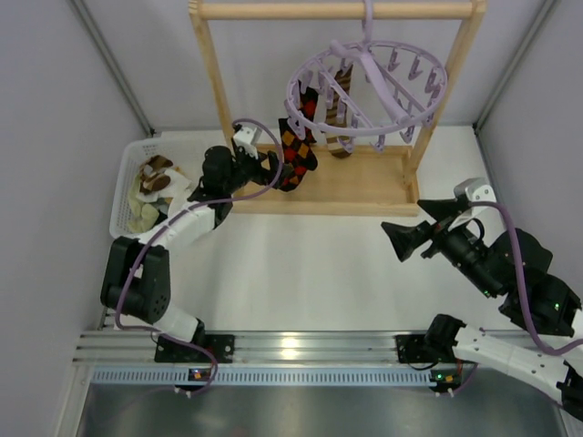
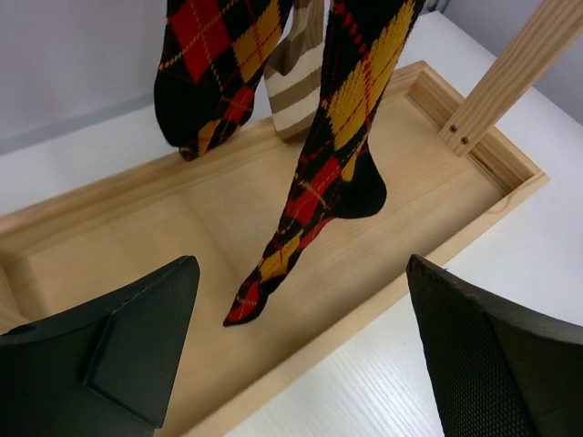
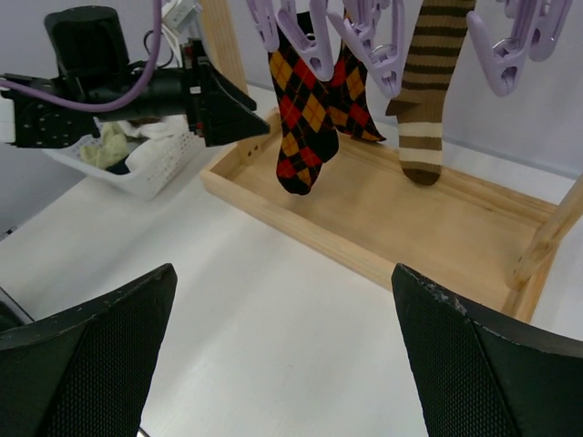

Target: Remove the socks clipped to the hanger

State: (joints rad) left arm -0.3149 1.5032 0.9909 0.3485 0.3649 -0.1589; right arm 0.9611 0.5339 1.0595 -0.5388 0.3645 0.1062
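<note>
A wooden rack [image 1: 364, 180] is set at the back of the white table [image 1: 301, 273]. A white basket [image 1: 121, 191] filled with cloths [image 1: 141, 217] is placed just beside it, on the left.

— What do your arms look like?
— White shells and black joints on your left arm [image 1: 187, 223] and right arm [image 1: 496, 264], each trailing a lilac cable [image 3: 157, 41].
— And your left gripper [image 2: 301, 273]?
— Matte black, mesh-textured.

Socks [image 1: 296, 155] hanging under hanger [image 1: 351, 55], above rack base [image 1: 364, 182], basket [image 1: 120, 200] to its left
</note>
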